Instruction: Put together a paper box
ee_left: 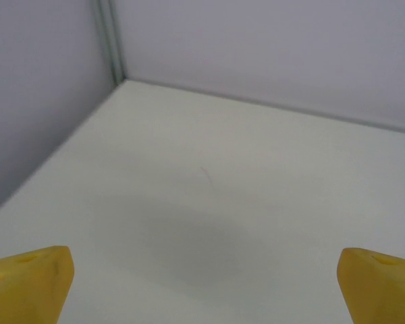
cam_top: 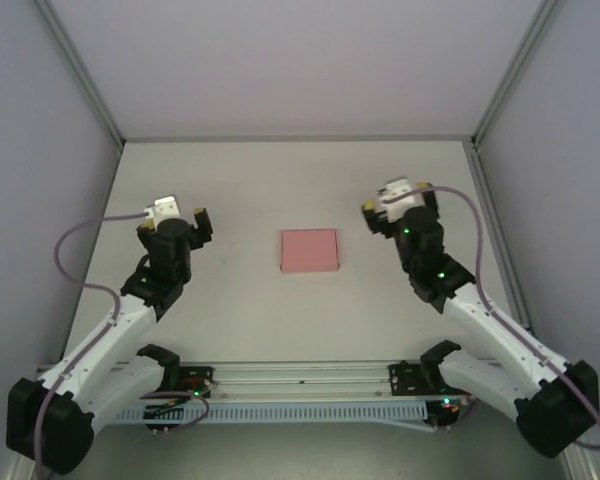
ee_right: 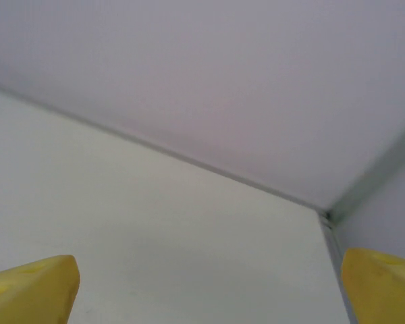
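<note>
The paper box point(cam_top: 309, 251) is a small flat pale-pink rectangle lying on the table's middle, and nothing touches it. My left gripper point(cam_top: 178, 214) hovers well to its left and is open. In the left wrist view my left gripper point(ee_left: 202, 290) has its yellow fingertips point(ee_left: 28, 286) spread to the frame corners over bare table. My right gripper point(cam_top: 388, 207) hangs to the right of the box and a little farther back, also open. In the right wrist view my right gripper point(ee_right: 206, 290) shows wide-apart yellow fingertips point(ee_right: 31, 287) with nothing between them.
Pale walls with metal corner posts point(cam_top: 80, 70) enclose the white table point(cam_top: 300, 190) on three sides. The far left corner point(ee_left: 115, 74) and far right corner point(ee_right: 324, 214) lie ahead of the grippers. A rail with cable tray point(cam_top: 300, 390) runs along the near edge.
</note>
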Available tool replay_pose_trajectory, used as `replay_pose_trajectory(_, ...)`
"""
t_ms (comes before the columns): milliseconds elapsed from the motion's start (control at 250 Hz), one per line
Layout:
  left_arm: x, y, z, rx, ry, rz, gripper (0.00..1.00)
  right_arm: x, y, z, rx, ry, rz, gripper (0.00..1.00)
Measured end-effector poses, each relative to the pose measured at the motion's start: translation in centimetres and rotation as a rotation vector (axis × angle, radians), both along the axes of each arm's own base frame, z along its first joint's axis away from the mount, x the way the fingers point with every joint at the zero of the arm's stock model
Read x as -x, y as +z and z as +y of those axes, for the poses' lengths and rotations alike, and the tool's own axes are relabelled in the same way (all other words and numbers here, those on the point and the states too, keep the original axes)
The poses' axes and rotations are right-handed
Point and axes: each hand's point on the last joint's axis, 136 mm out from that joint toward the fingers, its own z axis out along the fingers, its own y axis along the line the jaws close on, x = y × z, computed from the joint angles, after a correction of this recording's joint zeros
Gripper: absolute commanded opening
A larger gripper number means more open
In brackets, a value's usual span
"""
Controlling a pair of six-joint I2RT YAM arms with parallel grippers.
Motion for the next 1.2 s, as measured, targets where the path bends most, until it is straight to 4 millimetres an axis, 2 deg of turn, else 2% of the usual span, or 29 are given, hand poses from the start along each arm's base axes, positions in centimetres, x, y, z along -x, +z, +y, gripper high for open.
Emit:
replay_pose_trajectory(76, 0.0, -2.1, 2.2, -0.043, 0.057, -0.034, 1.00, -0.8, -2.4, -4.4, -0.093, -0.132, 0.004, 1.00)
replay_pose_trajectory(144, 0.2, -4.8, 4.0, -0.085, 0.102, -0.022, 1.00, -1.3, -5.6, -6.5, -0.136, -0.187, 0.032, 1.00)
replay_pose_trajectory(252, 0.5, -7.8, 5.4, -0.128, 0.122, 0.004, 1.00, -1.3, -11.3, -7.7, -0.164, -0.213, 0.100, 1.00)
replay_pose_trajectory(303, 0.3, -8.2, 5.5, -0.137, 0.111, -0.005, 1.00, -1.1, -13.8, -8.0, -0.171, -0.219, 0.137, 1.00)
replay_pose_trajectory(371, -0.4, -7.9, 5.3, -0.142, 0.089, -0.034, 1.00, -1.2, -15.5, -8.2, -0.184, -0.224, 0.158, 1.00)
replay_pose_trajectory(515, -1.7, -7.7, 4.6, -0.147, 0.045, -0.080, 1.00, -2.2, -16.0, -8.4, -0.205, -0.213, 0.143, 1.00)
replay_pose_trajectory(679, -2.7, -9.9, 4.0, -0.186, -0.010, -0.020, 1.00, -3.0, -16.2, -8.7, -0.232, -0.199, 0.081, 1.00)
replay_pose_trajectory(823, -3.5, -9.1, 4.6, -0.194, -0.016, -0.087, 1.00, -2.5, -20.1, -9.4, -0.243, -0.213, 0.107, 1.00)
replay_pose_trajectory(882, -3.8, -10.0, 5.1, -0.193, -0.019, -0.068, 1.00, -2.2, -21.1, -9.5, -0.243, -0.216, 0.138, 1.00)
replay_pose_trajectory(938, -4.1, -10.7, 5.4, -0.190, -0.024, -0.054, 1.00, -2.6, -20.5, -9.5, -0.254, -0.212, 0.135, 1.00)
replay_pose_trajectory(994, -4.6, -11.3, 5.5, -0.180, -0.042, -0.033, 1.00, -4.1, -19.3, -9.5, -0.280, -0.198, 0.115, 1.00)
replay_pose_trajectory(1102, -5.1, -10.9, 5.7, -0.165, -0.056, -0.051, 1.00, -6.1, -17.0, -10.9, -0.336, -0.190, 0.059, 1.00)
replay_pose_trajectory(1198, -5.3, -10.6, 5.4, -0.160, -0.072, -0.062, 1.00, -6.0, -17.3, -11.0, -0.352, -0.186, 0.076, 1.00)
